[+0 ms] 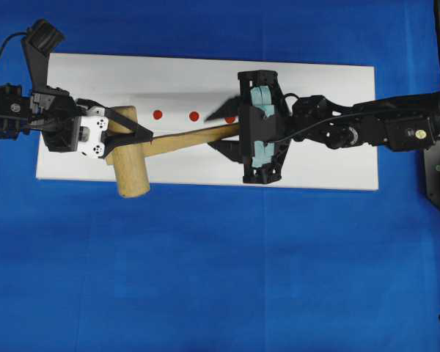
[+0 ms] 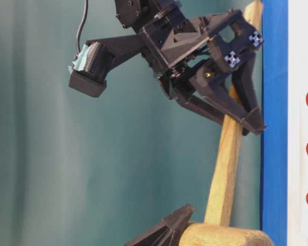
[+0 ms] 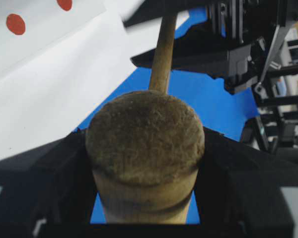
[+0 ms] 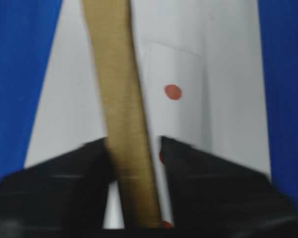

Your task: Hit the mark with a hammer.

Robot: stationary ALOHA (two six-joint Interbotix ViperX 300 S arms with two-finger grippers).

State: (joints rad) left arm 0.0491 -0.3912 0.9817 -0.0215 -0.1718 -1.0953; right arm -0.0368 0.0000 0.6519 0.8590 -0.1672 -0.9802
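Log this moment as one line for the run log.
left gripper: holds hammer head | right gripper: fingers around handle | red dots: not yet hit

You're looking at a robotics lab setup, not a home or shop: a counter (image 1: 205, 279) draped in plain blue cloth, a white board (image 1: 337, 117) printed with red dots (image 1: 158, 114), two black robot arms with cabled cameras, and a bare teal backdrop (image 2: 41, 154).
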